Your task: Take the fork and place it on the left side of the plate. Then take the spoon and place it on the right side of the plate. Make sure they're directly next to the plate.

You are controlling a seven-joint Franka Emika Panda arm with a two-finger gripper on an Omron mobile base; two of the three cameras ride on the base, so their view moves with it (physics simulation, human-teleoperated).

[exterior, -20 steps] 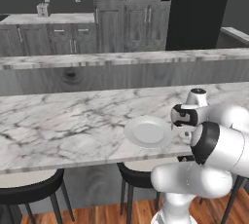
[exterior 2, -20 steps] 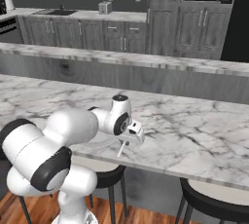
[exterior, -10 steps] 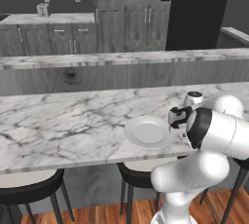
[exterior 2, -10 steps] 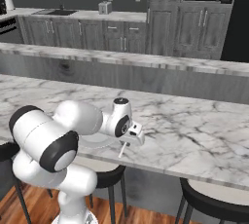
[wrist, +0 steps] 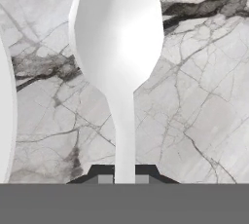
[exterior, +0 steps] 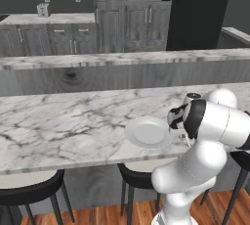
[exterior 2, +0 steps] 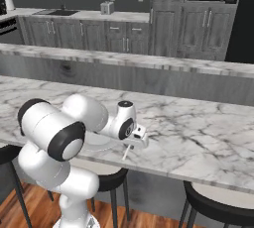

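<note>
the gripper (wrist: pixel 124 178) pinches the spoon (wrist: pixel 118 57) by its thin handle, the long axis running straight out from the dark fingertips, bowl end farthest, hanging over the marble counter (wrist: pixel 194 96); the plate (wrist: pixel 6 121) rim curves just beside the spoon on one side, so placing it, i judge, needs mostly a lowering; spoon smooth and pale, bowl round; plate glossy white; counter grey-veined; farther off stand dark wood cabinets (exterior: pixel 122 23).

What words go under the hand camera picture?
Hand holding the spoon over the marble counter, beside the plate.
</note>
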